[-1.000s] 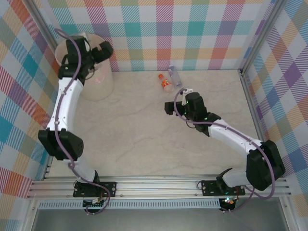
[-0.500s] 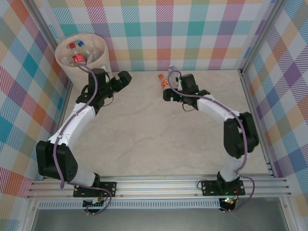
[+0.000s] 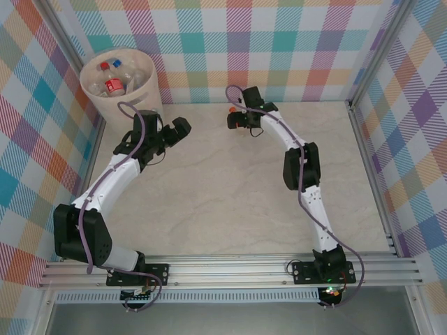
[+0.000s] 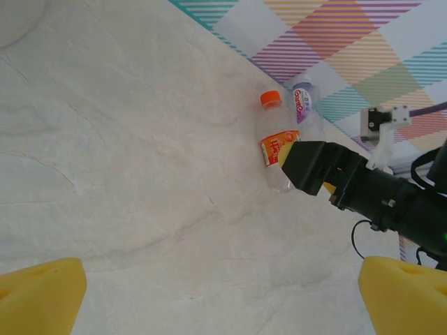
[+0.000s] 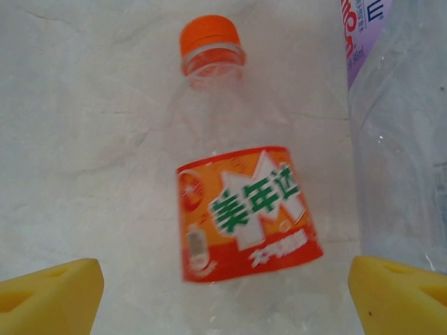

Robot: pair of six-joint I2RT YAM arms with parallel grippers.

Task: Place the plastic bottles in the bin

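Since the right jaws stand released and grasp nothing, their yellow pads spread wide at the two lower corners of the right wrist view, what matters is how the orange-labelled bottle lies between them. It lies flat on the tabletop, squarely in the gap, with bare surface showing between it and the pad on the left of that view. Its long axis runs straight away from the wrist, with the orange cap at the far end and the base towards the jaws. That axis crosses the line from pad to pad at about a right angle. I judge that a squeeze from here would take the clear body across its width, just below the label, with little turning needed.

The trouble is on the other side. A purple-labelled bottle lies just beside the orange one, roughly parallel to it, and its clear body reaches down to the pad at the right edge of that view. I cannot tell whether they touch. That pad has to pass between the two bottles, or it may push the neighbour.

Both bottles rest at the far edge of the tabletop by the checked back wall. The left jaws are also released and empty, and they hover near the bin, well apart from the pair, so the right arm is plainly the nearer. The bin stands in the far left corner with several bottles already inside.
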